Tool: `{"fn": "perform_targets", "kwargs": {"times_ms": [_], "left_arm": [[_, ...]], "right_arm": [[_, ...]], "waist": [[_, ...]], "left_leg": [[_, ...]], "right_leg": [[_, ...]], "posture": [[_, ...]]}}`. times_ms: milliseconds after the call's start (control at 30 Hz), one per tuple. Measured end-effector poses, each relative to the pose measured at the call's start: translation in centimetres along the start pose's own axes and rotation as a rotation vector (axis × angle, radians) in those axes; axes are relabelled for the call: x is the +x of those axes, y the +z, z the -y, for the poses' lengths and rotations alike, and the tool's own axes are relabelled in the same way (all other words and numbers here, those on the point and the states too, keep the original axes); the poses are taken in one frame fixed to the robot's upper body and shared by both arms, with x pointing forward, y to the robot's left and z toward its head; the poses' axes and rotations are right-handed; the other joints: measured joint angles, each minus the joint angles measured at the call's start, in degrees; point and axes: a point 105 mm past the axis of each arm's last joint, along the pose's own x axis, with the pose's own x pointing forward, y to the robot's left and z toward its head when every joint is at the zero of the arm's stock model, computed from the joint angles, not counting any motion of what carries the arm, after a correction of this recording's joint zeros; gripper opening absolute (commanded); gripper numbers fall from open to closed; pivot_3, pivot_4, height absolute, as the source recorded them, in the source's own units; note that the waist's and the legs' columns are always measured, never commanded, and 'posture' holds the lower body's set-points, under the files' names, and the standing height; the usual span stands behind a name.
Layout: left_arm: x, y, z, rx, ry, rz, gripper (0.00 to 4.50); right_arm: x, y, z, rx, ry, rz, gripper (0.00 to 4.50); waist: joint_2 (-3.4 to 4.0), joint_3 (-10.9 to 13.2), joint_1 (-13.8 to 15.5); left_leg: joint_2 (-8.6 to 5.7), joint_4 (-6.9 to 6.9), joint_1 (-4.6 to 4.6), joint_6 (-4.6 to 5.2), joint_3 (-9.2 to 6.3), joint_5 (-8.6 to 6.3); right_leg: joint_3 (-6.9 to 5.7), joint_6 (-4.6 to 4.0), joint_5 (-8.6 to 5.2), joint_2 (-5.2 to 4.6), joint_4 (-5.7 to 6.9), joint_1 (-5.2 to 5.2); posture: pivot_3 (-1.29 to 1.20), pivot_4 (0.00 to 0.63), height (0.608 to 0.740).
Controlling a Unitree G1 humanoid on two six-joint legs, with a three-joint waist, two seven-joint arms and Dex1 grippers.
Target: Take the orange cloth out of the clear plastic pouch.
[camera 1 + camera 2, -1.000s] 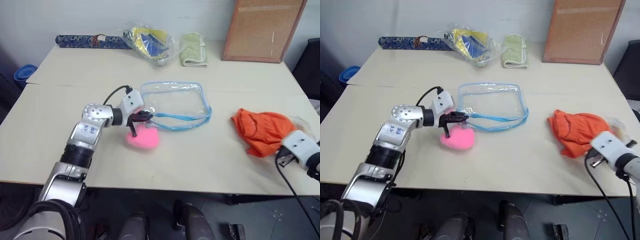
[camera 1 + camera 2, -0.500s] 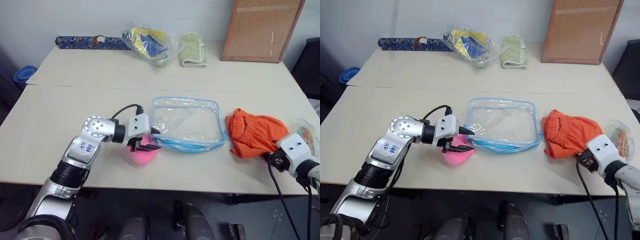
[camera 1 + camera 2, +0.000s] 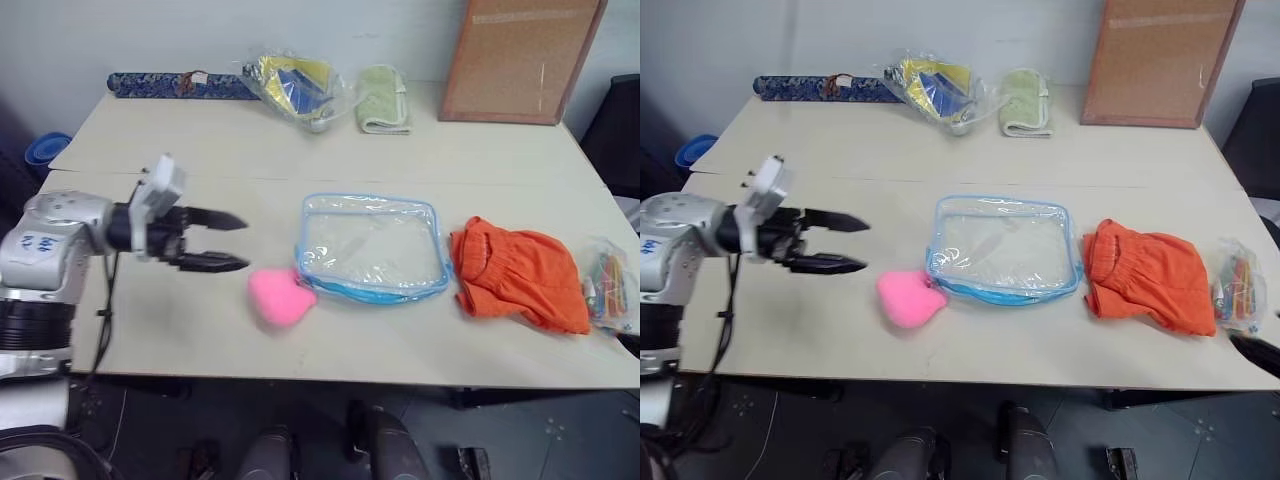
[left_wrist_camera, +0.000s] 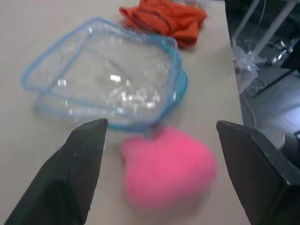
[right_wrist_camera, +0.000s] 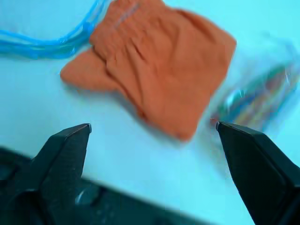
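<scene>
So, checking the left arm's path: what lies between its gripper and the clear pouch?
Only the pink plush lump, touching the clear plastic pouch, in the left eye view; the left gripper hovers apart.

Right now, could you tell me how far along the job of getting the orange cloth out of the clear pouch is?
Done: the orange cloth lies on the table beside the empty clear plastic pouch. In hand: nothing; the left hand and right hand are open. Left: apparently nothing.
</scene>
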Motion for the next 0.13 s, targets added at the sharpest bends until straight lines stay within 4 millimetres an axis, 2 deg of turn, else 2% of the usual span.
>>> {"fn": "perform_targets", "kwargs": {"times_ms": [133], "left_arm": [[-2.3, -1.0, -2.0, -0.01, 0.09, -0.024, 3.93]], "right_arm": [[-1.8, -0.8, 1.4, 0.057, -0.064, 0.002, 4.45]], "waist": [[-0.04, 0.0, 0.2]], "left_leg": [[0.01, -0.01, 0.4, 0.18, -0.08, -0.19]], "right_leg": [[0.0, 0.06, -0.05, -0.25, -0.24, 0.45]], "posture": [[0.0, 0.15, 0.74]]}}
